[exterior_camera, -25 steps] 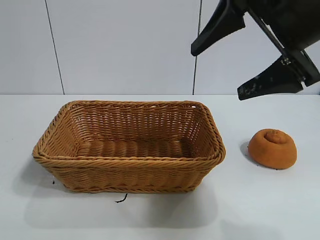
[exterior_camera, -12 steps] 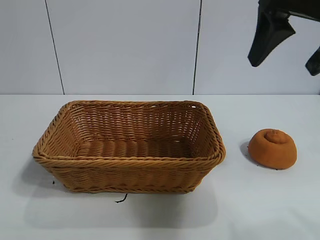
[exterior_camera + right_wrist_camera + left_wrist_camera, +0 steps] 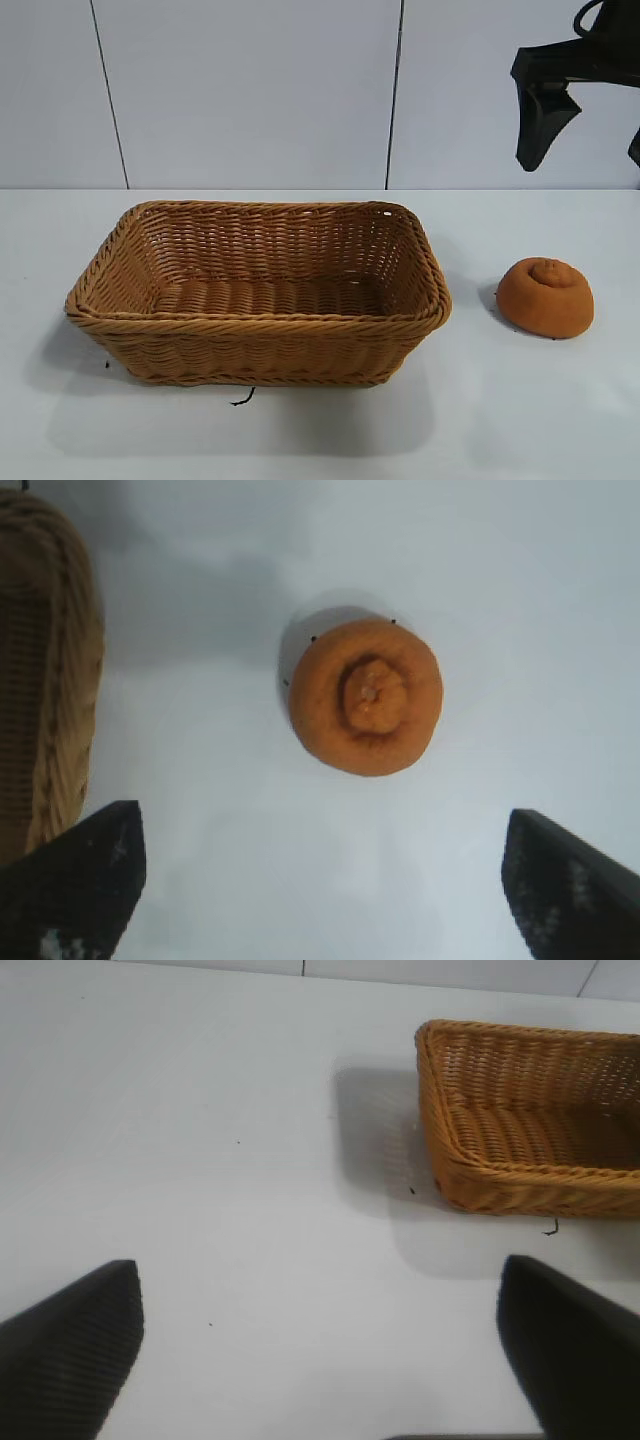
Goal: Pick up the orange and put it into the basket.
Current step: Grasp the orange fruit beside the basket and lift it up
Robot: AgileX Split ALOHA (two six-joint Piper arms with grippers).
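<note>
my claw: right gripper (image 3: 320,880) is spread about as wide as it goes, nothing in it. In the exterior view it hangs high at roughly 2 o'clock, well above the table, tips pointing mostly down.

bun: the orange (image 3: 545,297) bun sits on the white table (image 3: 300,440) at about 4 o'clock from scene center, just beside the basket's right end but not touching it. Domed lump with a swirl nub on top. From my wrist cam it's between my two fingers and near the middle of the view, so I'd say I'm about square over it.

basket: wicker basket (image 3: 258,292), nothing inside, at around 8 o'clock of the scene, braided rim, flared sides.

other arm: left gripper (image 3: 320,1360) hangs wide open over bare table off the basket's left end, holding nothing, looks parked.

worry 1: if I drop in off-center, one finger lands on the dome and just shoves or squashes it, looks soft.

worry 2: that basket rim is close. A finger on that side could clip the wicker and drag the whole basket.

worry 3: low round shape, so pinching too high near the nub could let it squirt out.

worry 4: carrying too low, I'd guess it catches the flared rim.
</note>
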